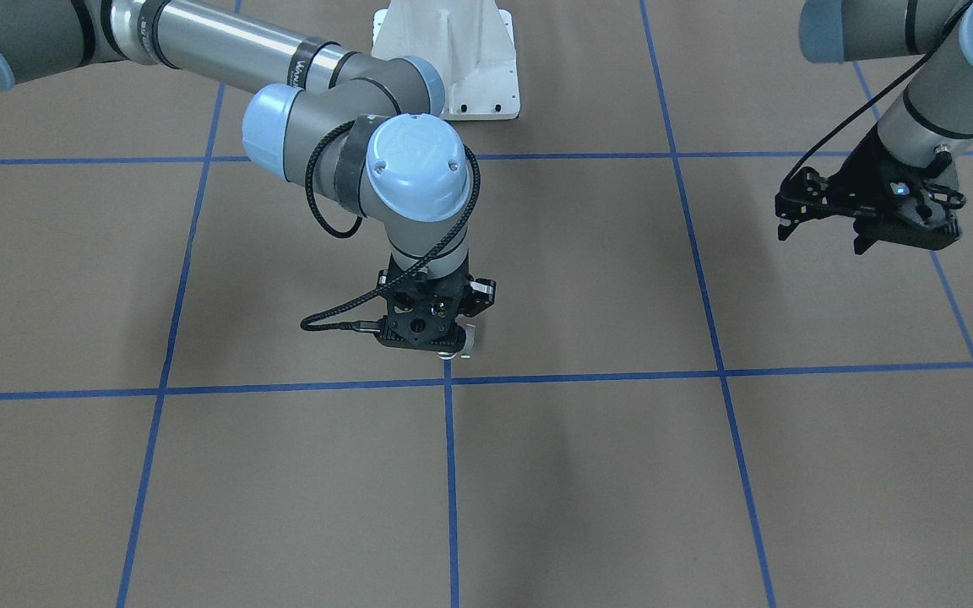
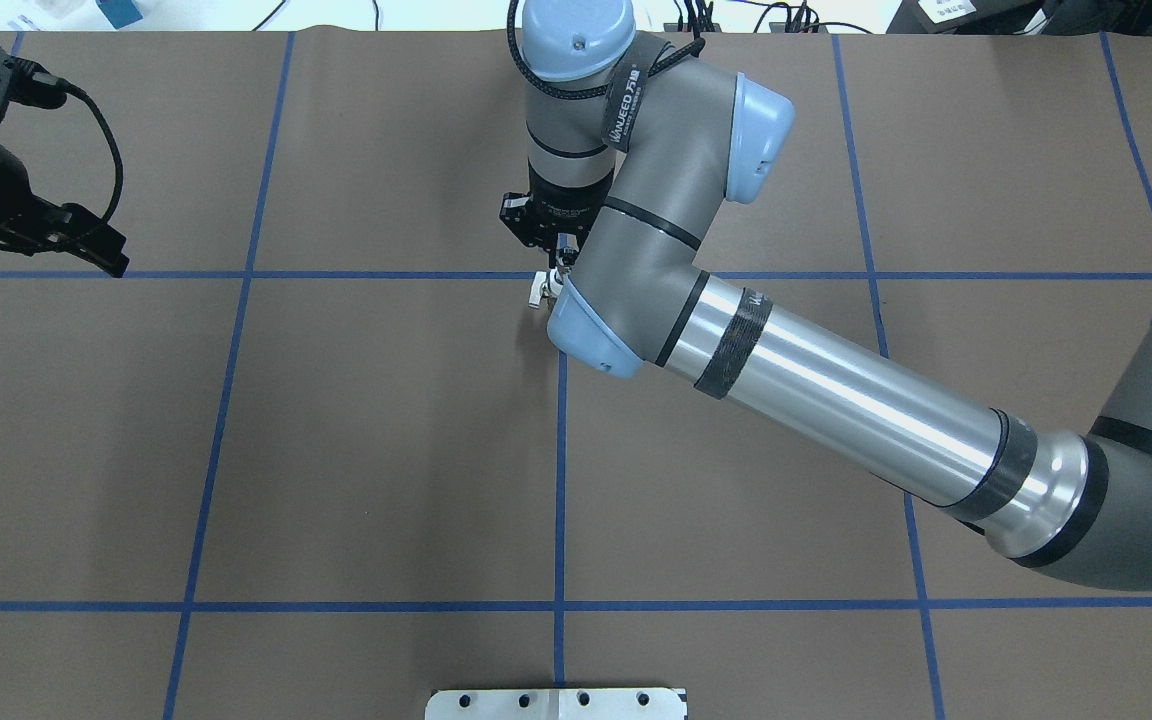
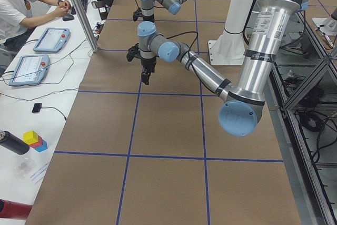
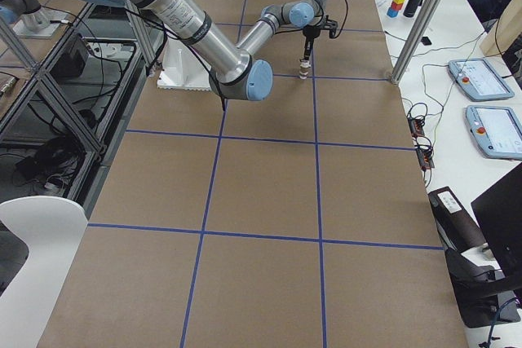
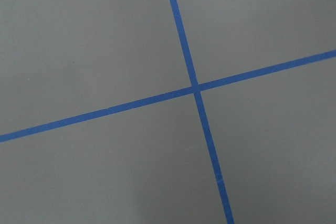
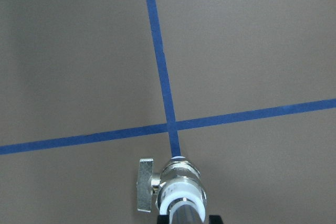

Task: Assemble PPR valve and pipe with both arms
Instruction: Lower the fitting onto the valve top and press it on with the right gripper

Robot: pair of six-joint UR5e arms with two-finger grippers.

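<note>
My right gripper (image 1: 446, 348) points straight down over the blue tape crossing at the table's middle. In the right wrist view its fingertips close in on the silver pipe (image 6: 187, 214). The pipe is joined to the top of the white PPR valve (image 6: 178, 179). The valve has a metal band and a side lever (image 6: 145, 184), and stands upright with its lower end at the crossing. It also shows in the overhead view (image 2: 539, 290) and in the front view (image 1: 464, 341). My left gripper (image 1: 824, 238) hangs open and empty, off to the robot's left, well away from the valve.
Brown paper with a blue tape grid (image 5: 197, 87) covers the table. The white bolted pedestal (image 1: 453, 67) stands at the robot's side. An operator (image 3: 21, 9) sits at a side table with tablets (image 3: 50, 39), coloured blocks (image 3: 34, 139) and cables.
</note>
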